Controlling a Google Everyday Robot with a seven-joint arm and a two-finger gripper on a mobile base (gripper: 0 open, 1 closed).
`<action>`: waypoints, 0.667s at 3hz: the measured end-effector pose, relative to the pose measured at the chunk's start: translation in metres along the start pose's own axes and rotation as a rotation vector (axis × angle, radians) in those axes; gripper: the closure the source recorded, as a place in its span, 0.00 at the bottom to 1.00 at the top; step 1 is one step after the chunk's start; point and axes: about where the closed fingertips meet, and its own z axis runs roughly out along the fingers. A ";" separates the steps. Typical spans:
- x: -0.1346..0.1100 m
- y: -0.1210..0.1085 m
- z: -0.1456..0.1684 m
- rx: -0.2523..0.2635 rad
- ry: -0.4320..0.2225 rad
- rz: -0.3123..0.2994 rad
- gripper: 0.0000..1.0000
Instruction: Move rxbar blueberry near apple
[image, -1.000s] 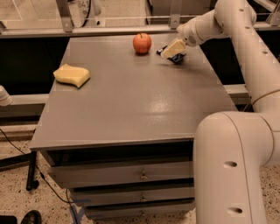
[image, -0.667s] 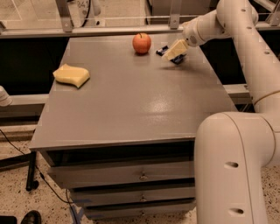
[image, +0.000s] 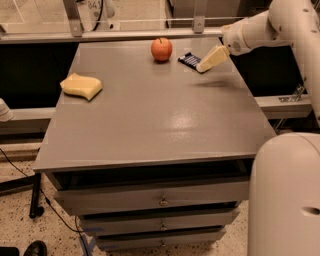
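The apple (image: 161, 49), round and red-orange with a short stem, stands at the far middle of the grey table (image: 150, 120). The rxbar blueberry (image: 189, 60), a flat dark blue wrapper with white lettering, is just right of the apple, a small gap apart; its right end is hidden behind my gripper. My gripper (image: 204, 66), cream-coloured on the white arm that reaches in from the upper right, is at the bar's right end. I cannot tell whether it touches the bar.
A pale yellow sponge (image: 81, 85) lies near the table's left edge. A metal rail (image: 125, 34) and glass run behind the table's far edge. Drawers (image: 160, 200) sit under the front edge. My white robot body (image: 285, 195) fills the lower right.
The bar has stayed in place, and more of it shows. My gripper has drifted slightly to the right. The apple and sponge have not moved.
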 end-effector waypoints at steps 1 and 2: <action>0.010 0.017 -0.033 -0.005 -0.047 0.017 0.00; 0.029 0.042 -0.067 -0.017 -0.136 0.045 0.00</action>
